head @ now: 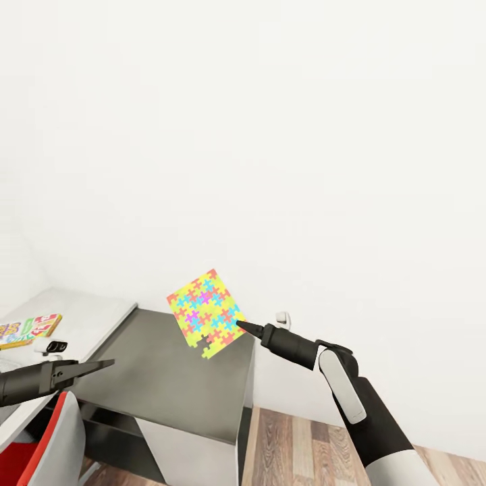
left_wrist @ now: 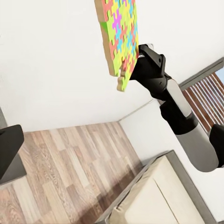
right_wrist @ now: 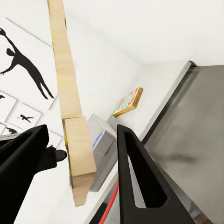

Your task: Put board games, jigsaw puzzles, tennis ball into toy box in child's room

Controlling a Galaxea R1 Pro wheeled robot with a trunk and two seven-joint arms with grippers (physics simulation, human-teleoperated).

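Yellow, pink and blue pieces mark the jigsaw puzzle [head: 205, 313], which we hold up in the air above the far edge of the dark grey section of the table [head: 169, 378], tilted on one corner. Our right gripper [head: 241, 326] holds it at its 4 o'clock corner; in the right wrist view the pale wooden edge of the slab [right_wrist: 70, 116] runs lengthwise between the two black fingers [right_wrist: 137, 182], which stand apart with a gap on each side of it. The toy box [right_wrist: 100, 154] shows there as a light grey bin beyond the puzzle, with a board game [right_wrist: 128, 101] lying further along the light table top. From the gripper, then, we judge the box lies toward 9 o'clock in the head view, so the right arm, the only one carrying anything, must sweep the puzzle leftward across the desk. Our left gripper [head: 101, 365] hangs empty at 8 o'clock over the table, its fingers spread wide open.
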